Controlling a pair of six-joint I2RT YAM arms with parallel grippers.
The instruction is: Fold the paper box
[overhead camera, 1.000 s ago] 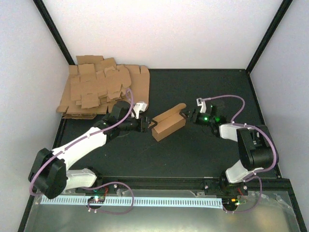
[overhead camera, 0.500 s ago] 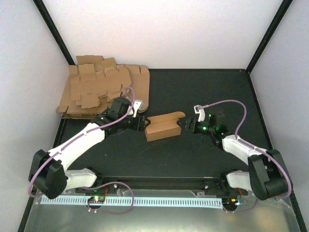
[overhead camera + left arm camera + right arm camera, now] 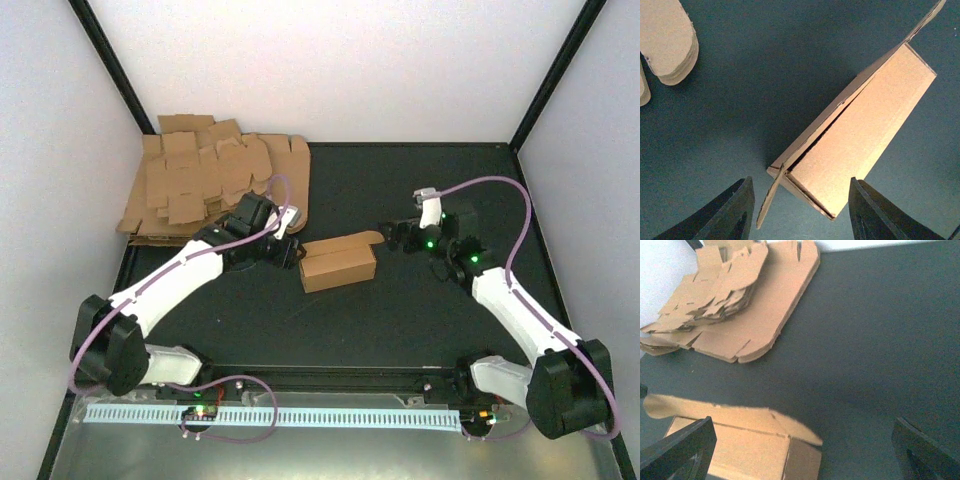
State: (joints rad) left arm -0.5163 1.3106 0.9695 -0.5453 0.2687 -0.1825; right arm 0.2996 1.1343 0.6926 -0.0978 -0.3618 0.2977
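The paper box [image 3: 338, 264] is a small oblong brown carton lying on the black table [image 3: 420, 320] in the middle. A long flap stands loose along its far edge. My left gripper [image 3: 291, 252] is open just off the box's left end, not touching it. In the left wrist view the box [image 3: 865, 135] points away between the open fingers [image 3: 735, 210], and a small end flap [image 3: 768, 200] sticks out. My right gripper [image 3: 392, 238] is open and empty, off the box's right end. In the right wrist view the box [image 3: 740, 450] lies low on the left.
A thick pile of brown cardboard sheets [image 3: 210, 185] lies at the table's back left corner; it also shows in the right wrist view [image 3: 740, 300] and the left wrist view [image 3: 667, 40]. White walls close the table on three sides.
The box has turned from slanted to nearly level across the table. The right gripper has drawn back up and to the right, away from the box's end. The left gripper has shifted slightly.
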